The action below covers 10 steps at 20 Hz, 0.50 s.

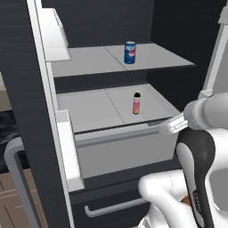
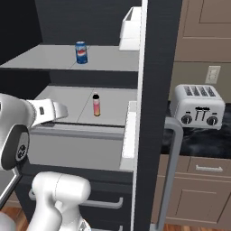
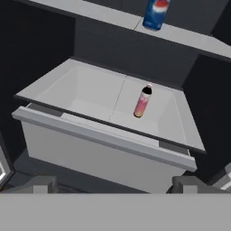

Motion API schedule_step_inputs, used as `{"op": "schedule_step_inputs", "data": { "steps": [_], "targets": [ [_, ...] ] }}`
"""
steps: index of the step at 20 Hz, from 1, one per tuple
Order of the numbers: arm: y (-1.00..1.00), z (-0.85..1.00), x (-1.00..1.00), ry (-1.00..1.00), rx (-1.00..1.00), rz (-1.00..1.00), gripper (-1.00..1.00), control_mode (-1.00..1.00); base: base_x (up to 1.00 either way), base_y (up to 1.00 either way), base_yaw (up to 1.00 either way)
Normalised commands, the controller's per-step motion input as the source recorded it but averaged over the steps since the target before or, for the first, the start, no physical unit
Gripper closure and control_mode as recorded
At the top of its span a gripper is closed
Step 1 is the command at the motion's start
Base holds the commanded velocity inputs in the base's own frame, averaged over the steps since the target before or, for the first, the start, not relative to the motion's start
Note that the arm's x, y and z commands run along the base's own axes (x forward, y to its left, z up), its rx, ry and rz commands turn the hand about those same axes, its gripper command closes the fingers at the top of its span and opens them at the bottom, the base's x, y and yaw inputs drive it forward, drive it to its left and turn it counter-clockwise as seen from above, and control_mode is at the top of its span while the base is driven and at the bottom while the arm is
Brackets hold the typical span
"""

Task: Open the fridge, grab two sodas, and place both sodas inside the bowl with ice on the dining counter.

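The fridge (image 1: 26, 89) stands open, light grey shelves bared. On the upper shelf (image 1: 89, 60) a blue can (image 1: 129, 52) stands upright, carrying a red-and-white round logo; no lettering on it can be read. One shelf down, a small bottle (image 1: 136, 103) with a dark neck and a pink label stands upright near the middle of the lower shelf (image 1: 93, 109); its label is too small to read. Can and bottle are well apart, the can higher and farther back. In the hand view the fingers (image 3: 113, 184) rise at the bottom edge, spread wide apart and grasping nothing. They sit in front of the grey drawer front (image 3: 103, 149) below the lower shelf, short of both sodas: the bottle (image 3: 142, 101) stands ahead of them and slightly toward the right finger, the can (image 3: 155, 13) above and beyond it at the top edge. In the right base view a silver toaster (image 2: 197, 107) sits on the dark worktop (image 2: 198, 142) beside the fridge, under brown cabinets (image 2: 205, 29); its dials carry no readable marks.
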Motion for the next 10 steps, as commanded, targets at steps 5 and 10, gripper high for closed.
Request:
{"op": "schedule_step_inputs", "data": {
  "steps": [5, 10],
  "targets": [
    [0.0, -0.42, 0.43, -0.15, 0.02, 0.0, -1.0, -1.0, 0.0, 0.0, 0.0],
    [-0.03, -0.58, 0.28, -0.17, 0.0, 0.0, -1.0, -1.0, 0.0, 0.0, 0.0]
  ]
}}
